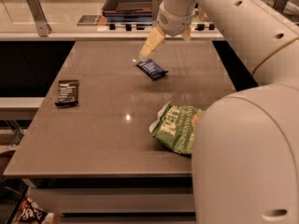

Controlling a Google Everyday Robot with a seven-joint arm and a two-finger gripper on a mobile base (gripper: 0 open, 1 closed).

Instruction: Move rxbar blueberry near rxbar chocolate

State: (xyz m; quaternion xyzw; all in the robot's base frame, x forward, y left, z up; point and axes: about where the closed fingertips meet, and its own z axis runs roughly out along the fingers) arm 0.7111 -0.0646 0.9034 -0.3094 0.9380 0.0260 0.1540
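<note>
rxbar blueberry [152, 69] lies on brown table [93, 139], end effector [164, 45] above.

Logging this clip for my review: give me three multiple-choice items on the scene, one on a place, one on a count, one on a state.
1. Where is the rxbar chocolate? A) near the table's left edge in the view B) under the chip bag C) in the hand
2. How many snack bars lie on the table? A) one B) two C) four
3. The rxbar blueberry is: A) lifted in the hand B) on the chip bag C) lying on the table

1A: it lies far left, apart from the green chip bag.
2B: one black, one navy.
3C: it rests on the tabletop, the hand hovering just behind it.
</note>
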